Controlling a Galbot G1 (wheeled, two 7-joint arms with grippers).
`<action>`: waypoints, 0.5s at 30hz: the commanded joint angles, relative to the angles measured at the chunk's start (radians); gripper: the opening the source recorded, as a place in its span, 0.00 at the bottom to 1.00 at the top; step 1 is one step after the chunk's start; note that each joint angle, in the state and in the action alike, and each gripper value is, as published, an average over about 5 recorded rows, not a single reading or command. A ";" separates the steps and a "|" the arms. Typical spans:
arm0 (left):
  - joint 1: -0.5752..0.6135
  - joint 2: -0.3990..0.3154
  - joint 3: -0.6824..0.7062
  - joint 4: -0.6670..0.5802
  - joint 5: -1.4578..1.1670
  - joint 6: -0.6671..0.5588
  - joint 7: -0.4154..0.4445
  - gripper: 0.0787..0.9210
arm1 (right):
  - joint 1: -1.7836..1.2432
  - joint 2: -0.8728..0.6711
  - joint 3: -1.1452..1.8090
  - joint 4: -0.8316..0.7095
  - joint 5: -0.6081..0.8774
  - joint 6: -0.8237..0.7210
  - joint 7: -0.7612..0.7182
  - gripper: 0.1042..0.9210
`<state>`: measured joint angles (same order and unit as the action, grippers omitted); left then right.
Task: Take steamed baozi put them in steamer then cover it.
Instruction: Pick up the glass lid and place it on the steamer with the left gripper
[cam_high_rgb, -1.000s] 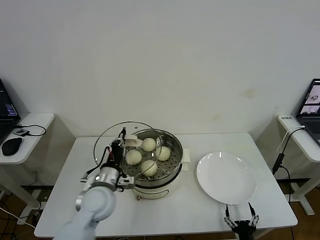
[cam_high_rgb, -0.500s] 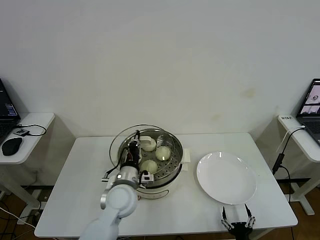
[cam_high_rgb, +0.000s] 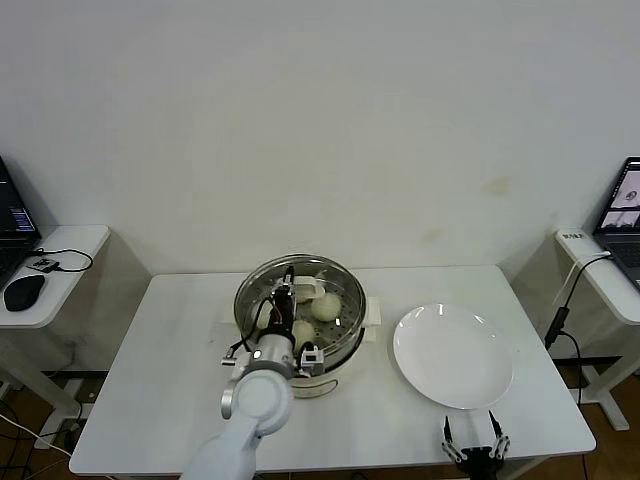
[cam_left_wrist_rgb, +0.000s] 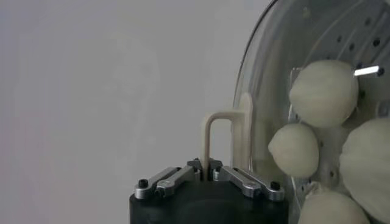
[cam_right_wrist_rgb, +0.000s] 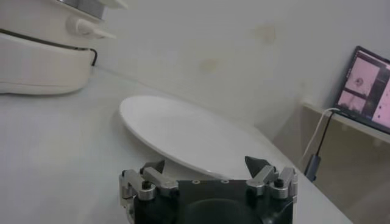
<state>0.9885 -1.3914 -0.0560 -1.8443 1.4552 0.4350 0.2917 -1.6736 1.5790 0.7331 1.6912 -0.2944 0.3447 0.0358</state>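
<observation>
The steamer (cam_high_rgb: 322, 383) stands at mid table, a steel pot on a cream-white base. The clear glass cover (cam_high_rgb: 340, 284) hangs over the pot, about centred on it; I cannot tell if it rests on the rim. My left gripper (cam_high_rgb: 286, 297) is shut on the cover's cream-white bar handle (cam_left_wrist_rgb: 225, 131); the left wrist view shows the jaws (cam_left_wrist_rgb: 208, 163) pinching one leg of it. The steamed baozi (cam_high_rgb: 327, 307) lie on the perforated tray under the glass, and several show in the left wrist view (cam_left_wrist_rgb: 323, 91). My right gripper (cam_high_rgb: 474, 447) is open and empty at the table's front edge.
A flat white plate (cam_high_rgb: 452, 355) lies to the right of the steamer, bare, and shows just ahead of the right gripper (cam_right_wrist_rgb: 206, 167) in the right wrist view (cam_right_wrist_rgb: 183, 134). Side desks with laptops stand at both sides.
My left gripper has carried the cover to the right, from beside the pot's left rim to over the pot. The right gripper has stayed at the front edge.
</observation>
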 joint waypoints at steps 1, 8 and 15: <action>0.001 -0.023 0.006 0.016 0.015 -0.001 0.001 0.07 | 0.000 0.000 -0.003 -0.001 -0.001 0.000 0.001 0.88; 0.000 -0.027 0.005 0.023 0.015 -0.003 -0.003 0.07 | -0.001 0.000 -0.006 0.000 -0.001 -0.001 0.000 0.88; -0.005 -0.030 0.003 0.033 0.012 -0.004 -0.004 0.07 | -0.002 0.000 -0.008 -0.002 -0.002 -0.001 0.000 0.88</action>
<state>0.9854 -1.4147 -0.0541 -1.8167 1.4645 0.4311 0.2883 -1.6750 1.5788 0.7262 1.6895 -0.2959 0.3441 0.0359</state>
